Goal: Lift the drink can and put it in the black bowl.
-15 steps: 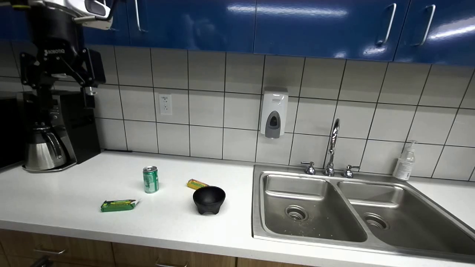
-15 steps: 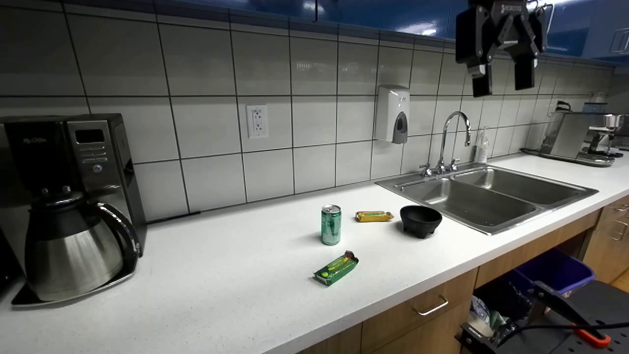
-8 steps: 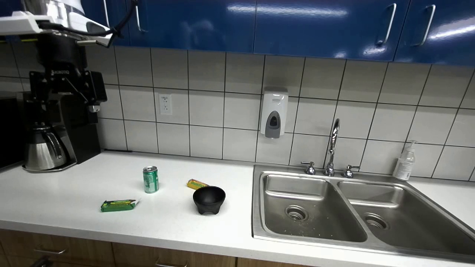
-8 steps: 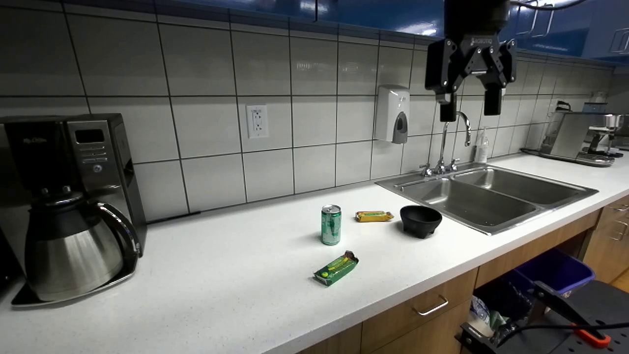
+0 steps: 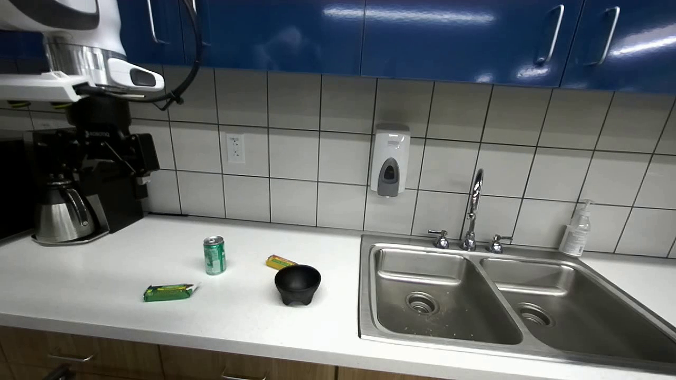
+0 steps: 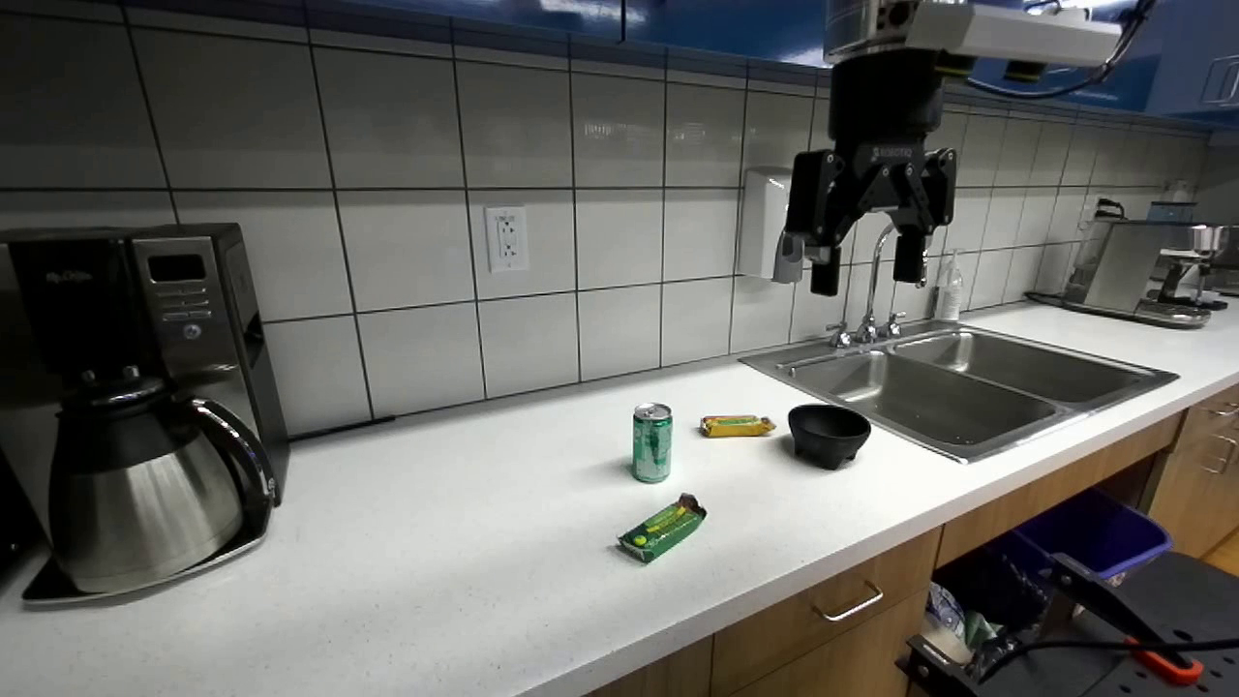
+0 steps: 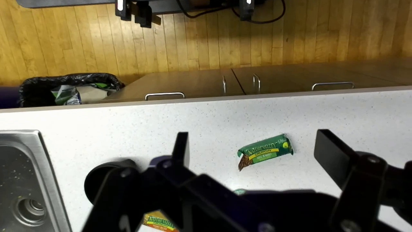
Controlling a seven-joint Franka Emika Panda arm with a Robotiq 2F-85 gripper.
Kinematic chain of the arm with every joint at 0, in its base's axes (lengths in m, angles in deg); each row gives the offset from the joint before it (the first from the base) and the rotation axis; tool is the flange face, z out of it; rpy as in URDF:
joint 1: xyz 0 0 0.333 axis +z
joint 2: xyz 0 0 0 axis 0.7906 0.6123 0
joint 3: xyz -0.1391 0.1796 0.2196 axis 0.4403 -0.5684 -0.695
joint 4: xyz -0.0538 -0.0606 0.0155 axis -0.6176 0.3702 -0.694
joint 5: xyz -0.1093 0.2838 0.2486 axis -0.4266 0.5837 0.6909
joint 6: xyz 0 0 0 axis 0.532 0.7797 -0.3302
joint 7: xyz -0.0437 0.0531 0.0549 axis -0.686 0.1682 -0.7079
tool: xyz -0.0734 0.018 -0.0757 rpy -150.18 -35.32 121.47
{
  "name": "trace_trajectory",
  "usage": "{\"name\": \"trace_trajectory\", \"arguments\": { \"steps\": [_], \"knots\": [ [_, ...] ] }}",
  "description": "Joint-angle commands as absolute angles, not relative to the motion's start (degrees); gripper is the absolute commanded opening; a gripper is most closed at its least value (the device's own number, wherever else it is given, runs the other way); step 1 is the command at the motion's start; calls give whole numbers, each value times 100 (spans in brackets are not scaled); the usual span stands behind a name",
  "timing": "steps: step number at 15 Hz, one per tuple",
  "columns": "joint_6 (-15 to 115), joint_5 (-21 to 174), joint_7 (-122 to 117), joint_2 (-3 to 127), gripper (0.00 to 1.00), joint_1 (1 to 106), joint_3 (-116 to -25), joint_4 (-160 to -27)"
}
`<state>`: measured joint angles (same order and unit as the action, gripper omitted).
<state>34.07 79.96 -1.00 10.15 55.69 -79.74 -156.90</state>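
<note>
I had the black two-fingered gripper (image 6: 868, 268) spread wide and empty above the speckled white counter (image 6: 436, 542). The green cylindrical drink can (image 6: 651, 443) with a silvery top stood upright on it, apart from the round black bowl (image 6: 829, 436).

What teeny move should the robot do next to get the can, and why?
I think the gripper should probably move over and down toward the can. Its jaws are open and hold nothing, and in both exterior views it hangs higher than the can and off to one side, while the can stands upright on the counter.
</note>
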Motion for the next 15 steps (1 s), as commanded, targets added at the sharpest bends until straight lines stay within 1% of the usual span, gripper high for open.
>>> {"name": "trace_trajectory", "arguments": {
  "steps": [1, 9, 15],
  "knots": [
    [3933, 8106, 121, 1406, 100, 5621, -8101, -15725],
    [4846, 8105, 430, 2471, 100, 5709, -8251, -15562],
    [5043, 8046, 650, 3433, 100, 5677, -8283, -15092]
  ]
}}
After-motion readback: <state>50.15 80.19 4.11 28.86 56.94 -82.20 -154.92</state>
